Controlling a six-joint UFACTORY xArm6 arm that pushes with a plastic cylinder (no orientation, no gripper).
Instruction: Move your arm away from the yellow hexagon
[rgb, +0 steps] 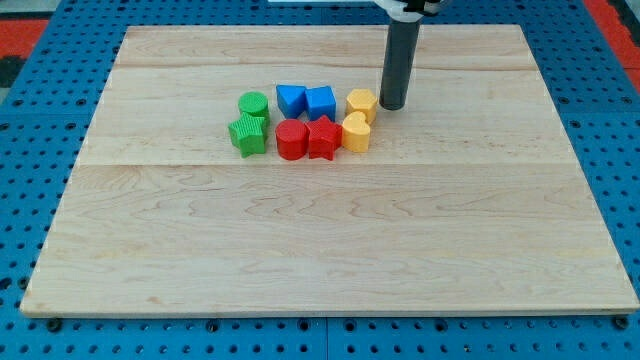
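Note:
The yellow hexagon (361, 103) lies on the wooden board, at the right end of a cluster of blocks above the board's middle. My tip (391, 106) stands on the board just right of the yellow hexagon, close to it with a narrow gap. A second yellow block (356, 132), rounded in shape, lies just below the hexagon.
Left of the yellow blocks lie a blue cube (320, 102), a blue block (291, 99), a red star (323, 138), a red cylinder (291, 139), a green cylinder (254, 104) and a green star (248, 134). The wooden board (330, 240) rests on a blue perforated table.

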